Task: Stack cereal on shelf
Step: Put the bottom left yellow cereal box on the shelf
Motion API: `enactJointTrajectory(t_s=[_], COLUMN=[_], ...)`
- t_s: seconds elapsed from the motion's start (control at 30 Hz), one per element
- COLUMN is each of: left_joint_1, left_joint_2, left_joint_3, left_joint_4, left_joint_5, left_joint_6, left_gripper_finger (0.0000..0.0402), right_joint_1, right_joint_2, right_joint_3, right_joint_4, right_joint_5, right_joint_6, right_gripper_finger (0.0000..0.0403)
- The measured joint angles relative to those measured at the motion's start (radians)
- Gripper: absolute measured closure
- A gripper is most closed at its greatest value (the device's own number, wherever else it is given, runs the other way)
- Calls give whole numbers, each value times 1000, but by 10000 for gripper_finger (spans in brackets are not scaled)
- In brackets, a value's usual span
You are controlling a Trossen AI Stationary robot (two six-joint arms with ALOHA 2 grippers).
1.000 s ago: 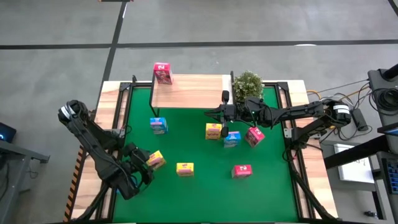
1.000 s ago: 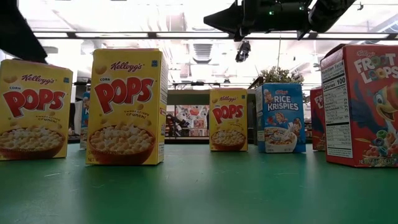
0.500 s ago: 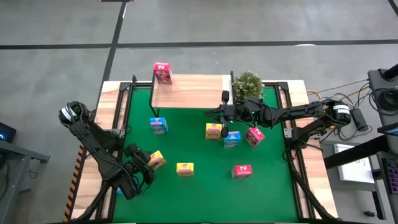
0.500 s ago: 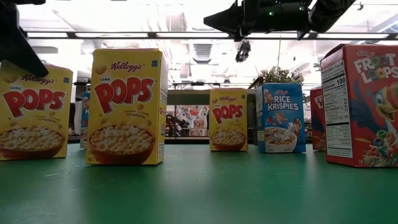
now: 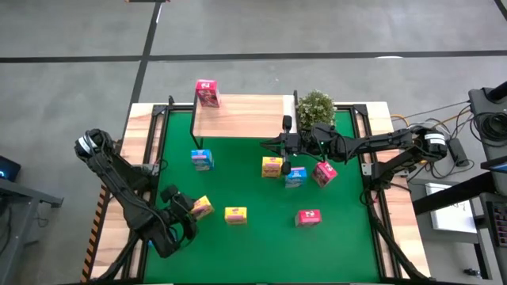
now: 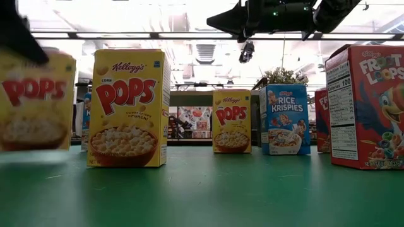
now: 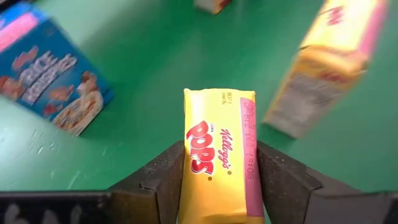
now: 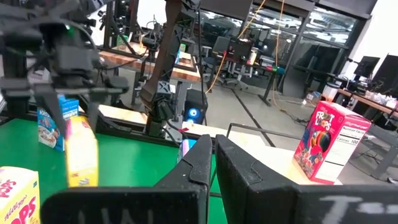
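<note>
The left end effector (image 7: 217,180), far from the shelf (image 5: 242,115), grasps a yellow cereal box (image 7: 217,163) by its broad front and back faces, a firm hold.

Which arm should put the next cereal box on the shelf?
Left. Its hand is clamped on a yellow cardboard Pops box, lifted off the green tabletop. The right hand is shut and holds nothing, hovering near the light-wood shelf, where one pink-red box already stands.
</note>
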Motion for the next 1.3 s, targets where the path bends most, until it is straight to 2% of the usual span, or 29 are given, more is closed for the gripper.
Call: enactJointTrajectory(t_s=[0.3,0.53,0.77,0.9,1.03,1.13,1.3], left_joint_1=[5,51,199,329,484,620,900], left_joint_2=[-1,-3,-20,-41,-68,-98,-122], left_joint_3=[256,430,560,613,633,633,632], left_joint_4=[-84,-214,-226,-207,-147,-40,138], left_joint_5=[-222,-296,-296,-201,-65,114,487], left_joint_6=[383,612,972,1177,1382,1570,1820], left_gripper_finger=[239,239,239,239,239,239,239], right_joint_1=[0,17,86,123,136,133,133], right_joint_2=[0,-56,-181,-213,-226,-233,-232], right_joint_3=[0,0,-14,-44,-76,-87,-88], right_joint_4=[1,-70,-149,-165,-162,-155,-159], right_joint_5=[0,-8,-9,-10,-10,-8,-8], right_joint_6=[8,19,-26,-67,-98,-100,-105], right_gripper_finger=[390,390,390,390,390,390,390])
